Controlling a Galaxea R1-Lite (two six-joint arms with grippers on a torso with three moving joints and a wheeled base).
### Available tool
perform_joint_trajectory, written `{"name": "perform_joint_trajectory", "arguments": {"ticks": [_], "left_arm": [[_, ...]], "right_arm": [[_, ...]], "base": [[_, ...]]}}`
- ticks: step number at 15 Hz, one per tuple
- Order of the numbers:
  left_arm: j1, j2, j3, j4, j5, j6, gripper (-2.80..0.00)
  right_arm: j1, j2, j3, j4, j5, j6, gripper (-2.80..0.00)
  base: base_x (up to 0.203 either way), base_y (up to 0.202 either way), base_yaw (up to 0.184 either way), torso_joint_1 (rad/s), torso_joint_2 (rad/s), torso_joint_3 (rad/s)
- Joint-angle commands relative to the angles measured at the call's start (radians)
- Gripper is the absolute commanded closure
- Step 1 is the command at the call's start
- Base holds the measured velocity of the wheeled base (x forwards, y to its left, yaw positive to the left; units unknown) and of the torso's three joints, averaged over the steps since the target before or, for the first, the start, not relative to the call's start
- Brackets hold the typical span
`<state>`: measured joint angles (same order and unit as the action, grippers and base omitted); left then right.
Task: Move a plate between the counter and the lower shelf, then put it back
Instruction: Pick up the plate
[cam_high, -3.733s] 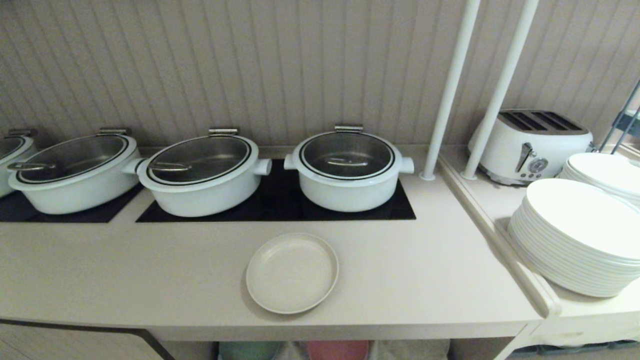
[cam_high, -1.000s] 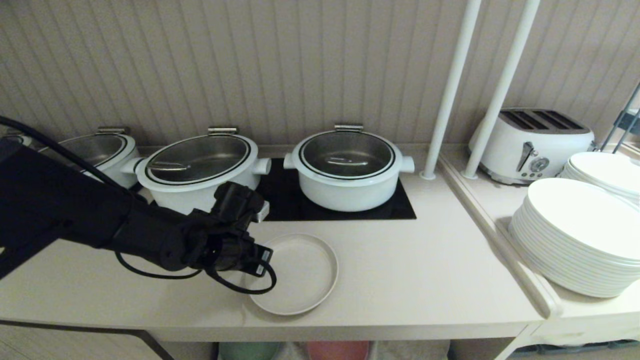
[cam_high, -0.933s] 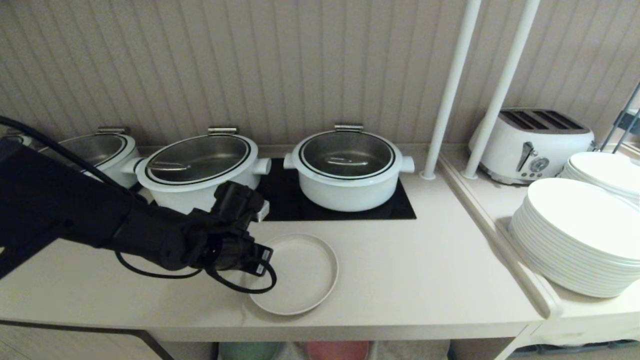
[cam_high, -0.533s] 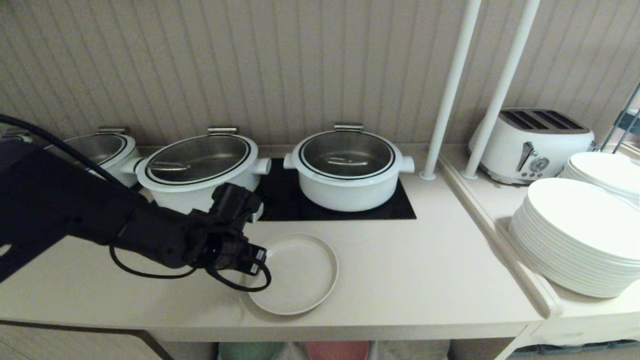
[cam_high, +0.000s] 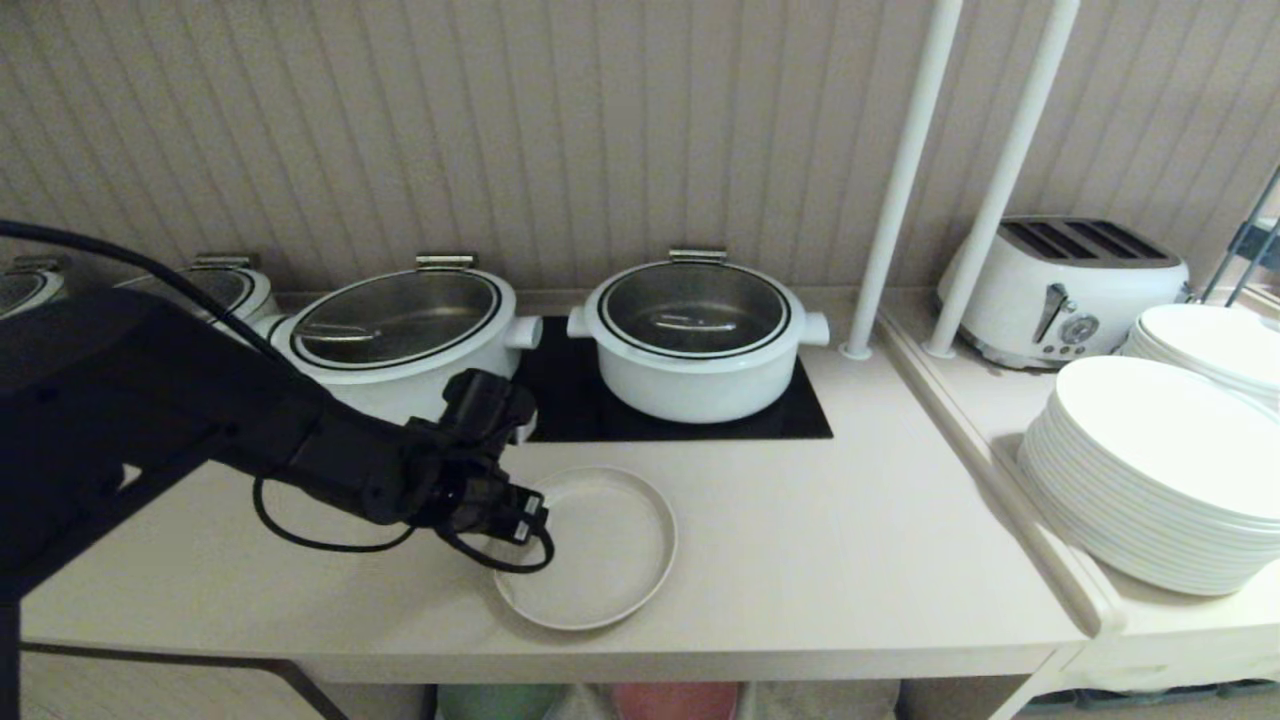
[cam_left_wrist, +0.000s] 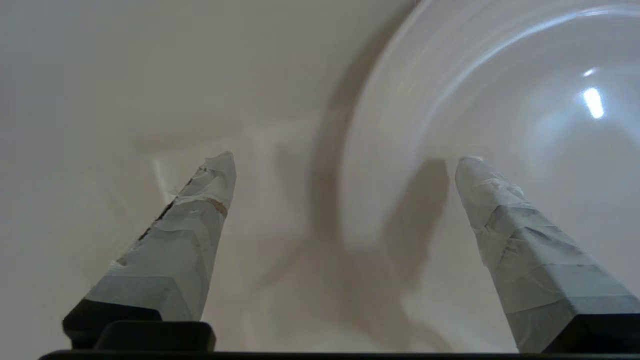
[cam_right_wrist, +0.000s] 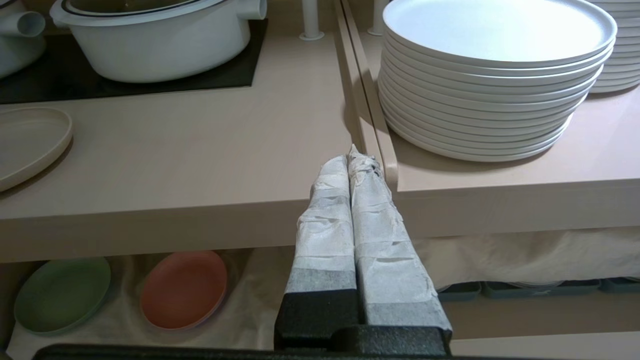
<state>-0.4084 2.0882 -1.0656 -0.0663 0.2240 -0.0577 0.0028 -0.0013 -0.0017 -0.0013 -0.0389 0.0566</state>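
You are looking at a buffet or catering kitchen, the serving side of a canteen or hotel breakfast room. A long beige counter (cam_high: 820, 560) carries black hob panels (cam_high: 640, 415) set flush into it, and a row of matching white pots (cam_high: 697, 335) with steel lids stands on them, as for keeping food warm. To the right sit a white four-slot toaster (cam_high: 1065, 290) and tall stacks of white plates (cam_high: 1150, 470), far more than a home would keep out. Under the counter, a cloth-lined shelf (cam_right_wrist: 250, 300) holds a green plate (cam_right_wrist: 62, 294) and a pink plate (cam_right_wrist: 183, 289). Ribbed beige panelling (cam_high: 560, 130) covers the back wall, and two white poles (cam_high: 905, 170) rise from the counter.
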Motion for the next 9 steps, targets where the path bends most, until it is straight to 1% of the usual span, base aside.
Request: {"name": "perform_joint_trajectory", "arguments": {"ticks": [1, 9], "left_arm": [[-0.004, 0.029, -0.026, 0.002, 0.003, 0.003, -2.8], [-0.004, 0.07, -0.03, 0.002, 0.003, 0.005, -2.8]], "right_arm": [[0.0, 0.001, 0.0, 0.0, -0.001, 0.0, 0.0], [0.0, 0.001, 0.0, 0.0, 0.0, 0.0, 0.0]], "base": [[0.0, 0.0, 0.0, 0.0, 0.0, 0.0], [0.0, 0.0, 0.0, 0.0, 0.0, 0.0]]}}
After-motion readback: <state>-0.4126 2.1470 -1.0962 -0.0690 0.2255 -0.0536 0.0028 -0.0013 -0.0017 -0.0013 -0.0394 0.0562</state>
